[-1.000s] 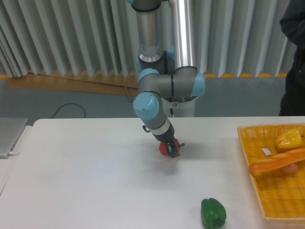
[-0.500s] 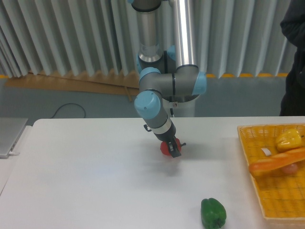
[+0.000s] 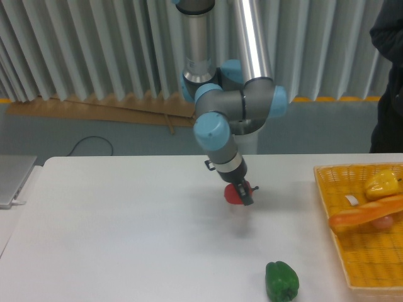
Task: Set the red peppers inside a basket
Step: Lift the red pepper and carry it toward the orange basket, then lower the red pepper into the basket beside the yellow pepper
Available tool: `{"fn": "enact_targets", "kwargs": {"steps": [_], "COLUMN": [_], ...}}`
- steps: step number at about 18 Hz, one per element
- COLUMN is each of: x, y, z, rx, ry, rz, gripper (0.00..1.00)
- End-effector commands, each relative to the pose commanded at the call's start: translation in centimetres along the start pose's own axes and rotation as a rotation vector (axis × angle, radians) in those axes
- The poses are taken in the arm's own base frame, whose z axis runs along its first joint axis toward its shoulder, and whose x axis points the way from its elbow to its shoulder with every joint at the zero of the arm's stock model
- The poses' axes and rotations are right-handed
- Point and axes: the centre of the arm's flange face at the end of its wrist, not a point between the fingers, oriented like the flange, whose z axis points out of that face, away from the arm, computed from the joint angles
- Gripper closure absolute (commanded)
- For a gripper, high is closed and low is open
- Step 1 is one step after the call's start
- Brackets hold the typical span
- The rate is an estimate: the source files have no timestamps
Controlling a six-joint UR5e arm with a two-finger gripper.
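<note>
End effector [image 3: 243, 194]: fingers closed around the red pepper [image 3: 235, 194], gripping it from above and slightly to one side. The pepper appears lifted just clear of the worktop [image 3: 126, 214], with a faint shadow beneath it; actual clearance cannot be confirmed from this single view.

Red pepper: small, glossy, partly covered by the dark fingers; stem not discernible. It sits near the middle of the worktop, well apart from the basket [image 3: 327, 195] at the right edge.

Arm: the upright column stands behind the worktop; the grey and blue wrist section angles down and to the right toward the pepper.

Basket: yellow-orange mesh, holding a yellow pepper [image 3: 381, 184] and a long orange item [image 3: 365, 214]. A green pepper [image 3: 281, 280] lies on the worktop near the front edge.
</note>
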Motion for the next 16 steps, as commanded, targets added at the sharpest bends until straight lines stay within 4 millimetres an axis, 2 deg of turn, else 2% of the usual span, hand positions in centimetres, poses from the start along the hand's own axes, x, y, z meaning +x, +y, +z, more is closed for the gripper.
{"fn": "enact_targets", "kwargs": {"steps": [6, 12, 16], "x": [-1.7, -2.8, -2.8], "y": [3.2, 5.1, 8.1], "z": [-1.2, -1.7, -1.9], "rx": [0.106, 0.169, 0.196], "ry": [-0.014, -0.021, -0.024], "rz": [-0.077, -0.119, -0.162], "gripper": [0.26, 0.26, 0.26]}}
